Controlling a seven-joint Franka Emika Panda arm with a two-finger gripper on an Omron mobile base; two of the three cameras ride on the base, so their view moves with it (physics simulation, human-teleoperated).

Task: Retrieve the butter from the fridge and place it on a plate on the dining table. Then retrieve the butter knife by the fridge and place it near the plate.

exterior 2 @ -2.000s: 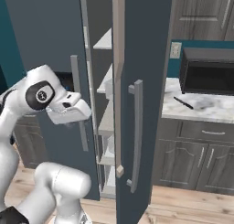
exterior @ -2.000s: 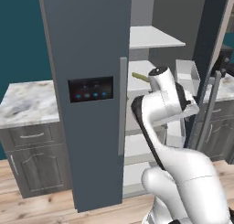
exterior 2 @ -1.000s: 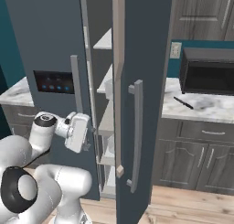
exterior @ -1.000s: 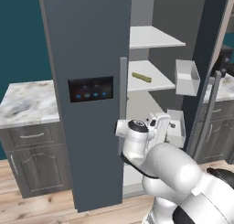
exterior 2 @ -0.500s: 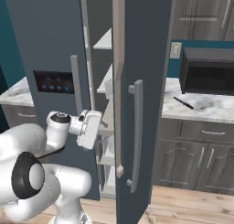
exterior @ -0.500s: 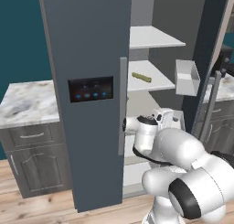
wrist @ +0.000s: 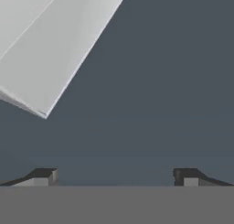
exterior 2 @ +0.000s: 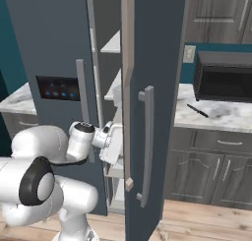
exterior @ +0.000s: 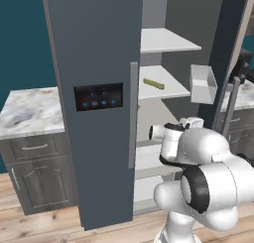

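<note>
Here the fridge [exterior: 94, 103] stands with its right door [exterior 2: 152, 112] swung wide, and the butter [exterior: 154, 83] lies on a white shelf [exterior: 161, 91] inside it, above the arm's folded wrist. The claw [wrist: 114, 175] is low inside the fridge with its two dark fingertips [wrist: 43, 175] spread wide apart, pinching nothing, facing the dark grey inner side of the open right door below the corner of a pale door bin. Right of the fridge, the butter knife [exterior 2: 198, 110] rests on the marble surface [exterior 2: 216, 114], just in front of the black microwave [exterior 2: 224, 77]
</note>
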